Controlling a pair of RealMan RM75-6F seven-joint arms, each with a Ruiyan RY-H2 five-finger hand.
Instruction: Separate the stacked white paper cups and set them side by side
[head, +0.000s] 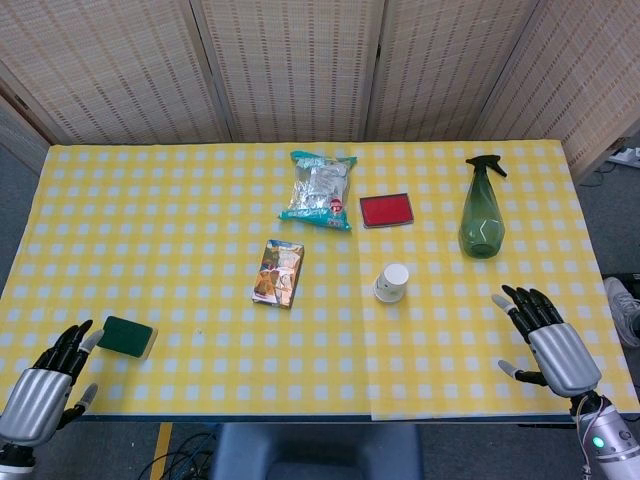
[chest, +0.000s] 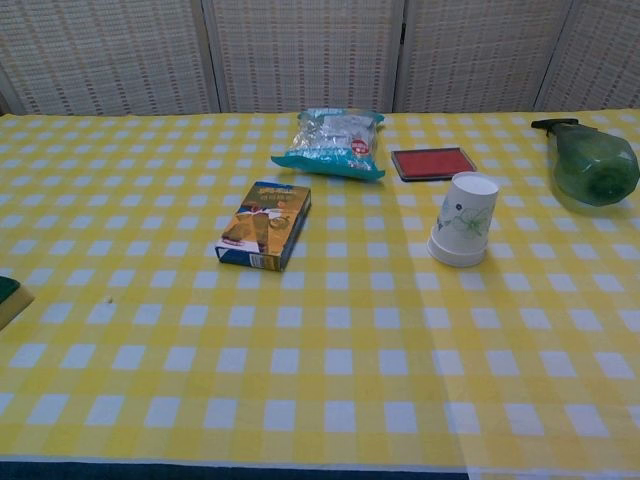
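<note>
Cups (chest: 463, 222) stand nested, inverted, at your one o'clock; left hand (head: 45, 385) and right hand (head: 553, 345) rest empty, fingers spread, ready to reach.

No legible text on box (chest: 265, 225); snack bag (chest: 333, 143); cup (chest: 465, 220)

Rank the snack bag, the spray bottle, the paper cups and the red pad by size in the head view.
1. snack bag
2. spray bottle, close behind
3. red pad and paper cups, too alike to rank
</note>
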